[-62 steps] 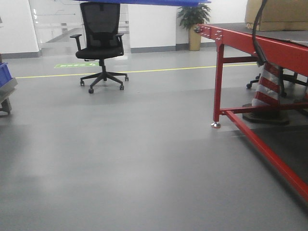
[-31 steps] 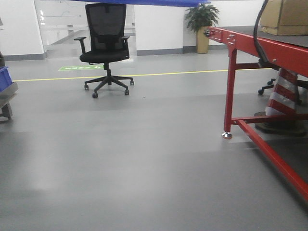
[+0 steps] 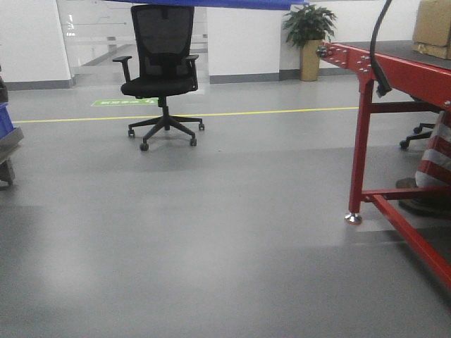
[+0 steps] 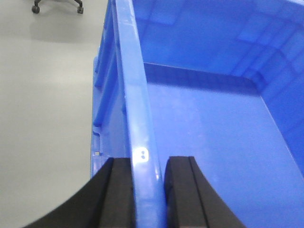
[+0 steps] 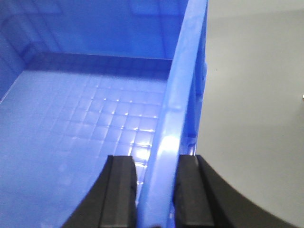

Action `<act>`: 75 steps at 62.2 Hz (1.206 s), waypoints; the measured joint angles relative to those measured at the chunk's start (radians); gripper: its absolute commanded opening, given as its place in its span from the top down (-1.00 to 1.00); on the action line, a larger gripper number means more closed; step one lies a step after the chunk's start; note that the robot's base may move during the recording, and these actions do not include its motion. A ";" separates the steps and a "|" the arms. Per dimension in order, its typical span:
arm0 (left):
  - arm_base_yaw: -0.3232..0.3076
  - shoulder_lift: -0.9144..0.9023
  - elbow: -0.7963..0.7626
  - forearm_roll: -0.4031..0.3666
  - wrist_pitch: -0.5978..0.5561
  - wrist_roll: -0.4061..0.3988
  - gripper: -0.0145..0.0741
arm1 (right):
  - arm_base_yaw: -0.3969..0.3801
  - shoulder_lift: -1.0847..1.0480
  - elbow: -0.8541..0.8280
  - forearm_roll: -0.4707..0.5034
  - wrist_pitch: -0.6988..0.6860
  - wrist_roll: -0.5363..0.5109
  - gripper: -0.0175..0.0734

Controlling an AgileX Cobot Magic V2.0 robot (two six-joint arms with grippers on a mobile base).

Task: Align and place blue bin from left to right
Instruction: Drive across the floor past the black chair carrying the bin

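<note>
Front faces forward, low; wrists close, share blue bin (image 4: 204, 118)

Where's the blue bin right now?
The blue bin is held up between both arms: the left gripper clamps its left wall, the right gripper its right wall. In the front view only its edge shows along the top, above the office chair.

In the space of a second, the front view's whole scene slid rightward. The office chair (image 3: 161, 70) drifted right and a little lower, and the potted plant (image 3: 309, 32) followed. The red frame's front leg (image 3: 361, 151) moved toward the right side. The striped cone (image 3: 438, 155) was cropped by the edge, and the cardboard box (image 3: 433, 24) retreated into the top corner.
</note>
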 measured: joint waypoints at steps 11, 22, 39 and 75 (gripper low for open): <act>0.000 0.000 0.000 0.000 0.000 0.000 0.92 | 0.000 0.000 0.000 0.000 0.000 0.000 0.95; 0.000 0.000 0.000 0.000 0.000 0.000 0.92 | 0.000 0.000 0.000 0.000 0.002 0.000 0.95; 0.000 0.000 0.000 0.000 0.000 0.000 0.92 | 0.000 0.000 0.000 0.000 0.002 0.000 0.95; 0.000 0.000 0.000 0.000 0.000 0.000 0.92 | 0.000 0.000 0.000 0.000 0.002 0.000 0.95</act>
